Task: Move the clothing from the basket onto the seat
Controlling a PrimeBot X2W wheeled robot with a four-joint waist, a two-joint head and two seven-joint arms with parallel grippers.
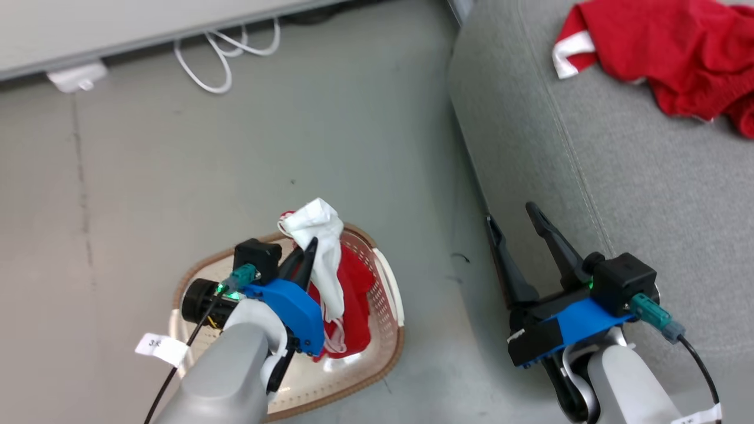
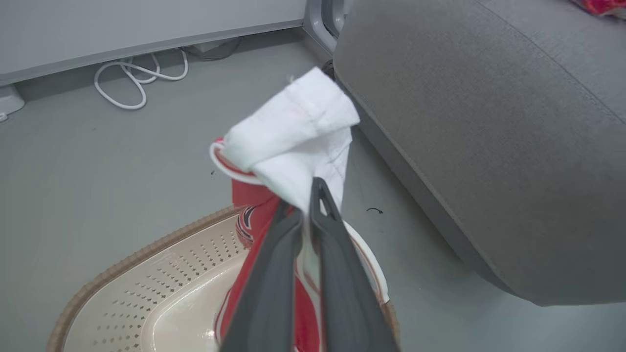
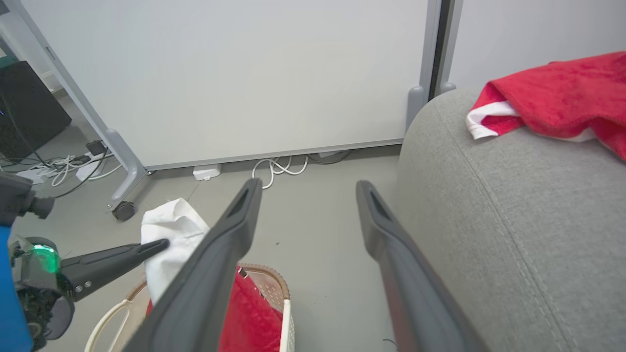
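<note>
The left gripper (image 1: 309, 246) is shut tight on the white end of a red garment (image 1: 353, 294). The garment hangs straight down from the fingers, long axis vertical, over the basket (image 1: 386, 359); its tail has not yet cleared the rim. The seat (image 1: 618, 176) lies to the right and a little farther off, across a strip of floor. The right gripper (image 1: 510, 213), wide open and empty, hovers by the seat's near left edge. Another garment (image 1: 665, 53) lies far right on the seat. The carry likely goes rightward, with the tail lifted over the seat's edge.
</note>
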